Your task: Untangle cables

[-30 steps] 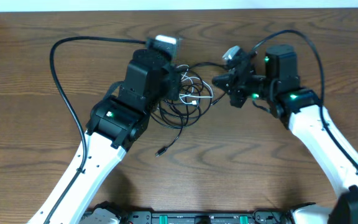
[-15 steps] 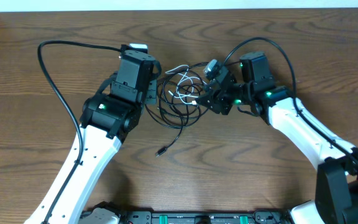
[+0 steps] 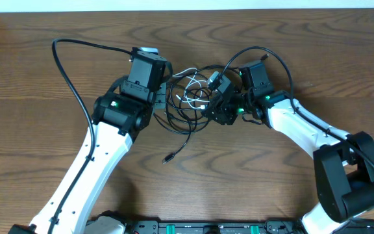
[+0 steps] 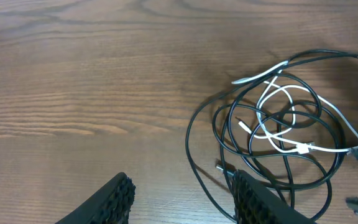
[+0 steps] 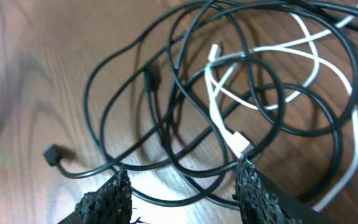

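Matt wooden table (image 4: 73, 74), smooth-sheathed cables (image 4: 303, 148)

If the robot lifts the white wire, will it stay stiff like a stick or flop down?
Probably floppy: the white cable lies in loose curls, so it would likely sag. It looks thin, so it is likely light. It is woven through the black cables, so pulling it would probably drag them along.

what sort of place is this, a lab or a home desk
Probably a robotics lab bench, not a home: a left arm and a right arm reach over a wood-grain table, with a tangle of thin cables between them.
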Robot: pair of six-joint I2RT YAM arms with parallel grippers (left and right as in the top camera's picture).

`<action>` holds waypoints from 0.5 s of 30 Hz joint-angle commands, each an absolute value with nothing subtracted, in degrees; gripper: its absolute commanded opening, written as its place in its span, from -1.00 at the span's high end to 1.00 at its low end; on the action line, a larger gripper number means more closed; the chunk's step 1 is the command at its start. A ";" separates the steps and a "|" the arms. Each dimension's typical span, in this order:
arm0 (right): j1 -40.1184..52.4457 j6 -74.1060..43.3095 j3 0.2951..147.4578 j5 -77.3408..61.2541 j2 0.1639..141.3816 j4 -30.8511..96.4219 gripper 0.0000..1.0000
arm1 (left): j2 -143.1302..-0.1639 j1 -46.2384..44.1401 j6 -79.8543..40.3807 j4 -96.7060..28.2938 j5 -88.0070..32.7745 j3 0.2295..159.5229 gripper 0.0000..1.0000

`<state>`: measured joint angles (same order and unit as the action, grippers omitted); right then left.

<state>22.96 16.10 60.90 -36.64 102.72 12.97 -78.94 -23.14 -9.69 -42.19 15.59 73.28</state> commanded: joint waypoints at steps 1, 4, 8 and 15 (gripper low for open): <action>23.35 16.99 61.14 -32.62 104.27 12.88 0.00 | -79.53 -22.98 -10.44 -42.39 14.74 73.34 -0.04; 23.35 17.02 61.14 -30.83 105.27 12.67 0.00 | -79.75 -22.98 -10.44 -42.37 14.13 73.34 -0.04; 23.35 16.99 61.14 -30.28 106.41 11.20 0.02 | -79.83 -22.98 -10.44 -42.37 14.13 73.34 -0.04; 23.35 16.99 61.14 -30.02 106.54 8.95 0.31 | -79.85 -22.98 -10.44 -42.39 14.13 73.34 -0.04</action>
<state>22.96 16.32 60.90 -30.48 106.13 9.37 -79.40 -23.14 -9.72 -42.22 14.44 73.28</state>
